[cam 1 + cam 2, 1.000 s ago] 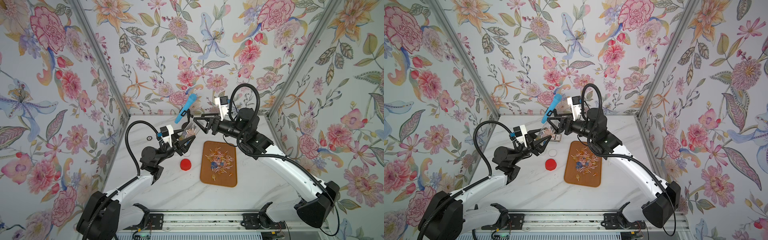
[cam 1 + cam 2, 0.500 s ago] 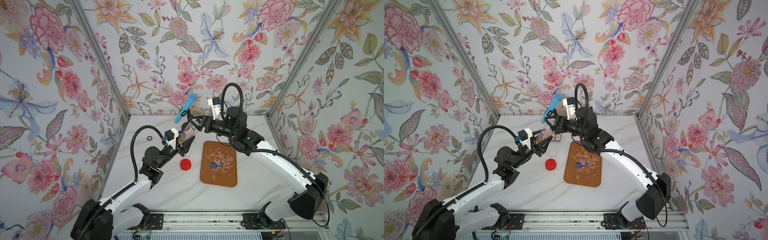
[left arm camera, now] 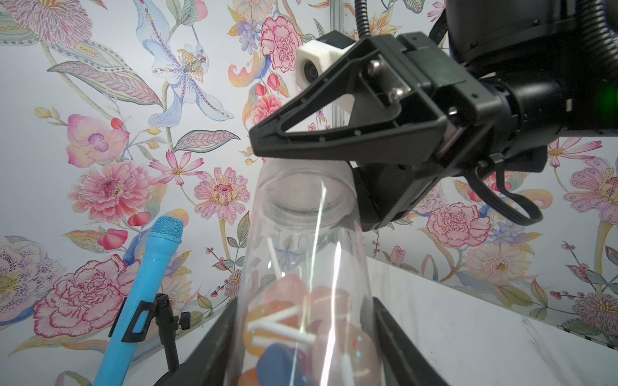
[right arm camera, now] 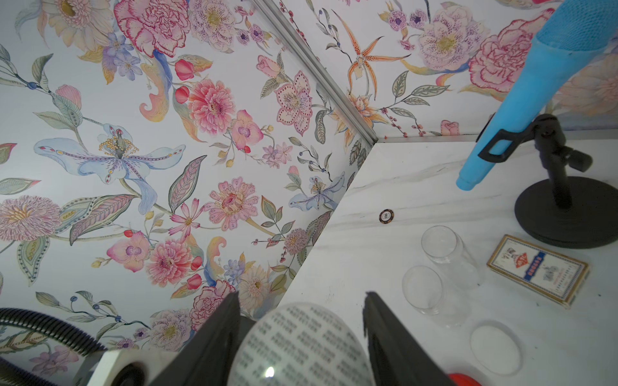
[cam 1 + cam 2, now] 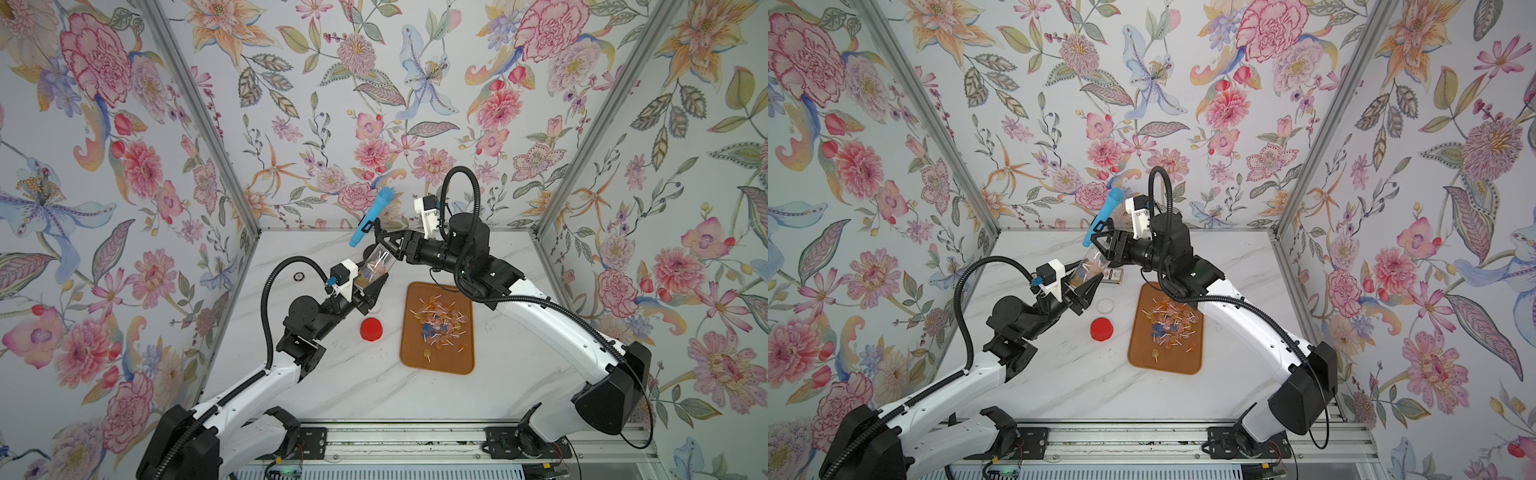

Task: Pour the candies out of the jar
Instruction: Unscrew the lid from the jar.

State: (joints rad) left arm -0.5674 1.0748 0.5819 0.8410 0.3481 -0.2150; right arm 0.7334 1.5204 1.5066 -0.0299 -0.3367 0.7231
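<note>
Your right gripper (image 4: 301, 300) has closed in on the jar (image 5: 374, 268) over the last second, jaws narrowing. The jar hangs tilted above the table (image 5: 374, 395), near the tray (image 5: 436, 365), with some candies (image 3: 291, 320) inside. Your left gripper (image 3: 304, 310) clamps its lower body. The right jaws flank the mouth end; whether they press it, you cannot tell. More candies lie on the tray.

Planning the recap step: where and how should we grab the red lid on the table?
Pinch the lid across its round side wall, coming straight down. It lies flat on the table, low and wide, so a side approach likely finds little to hold.
</note>
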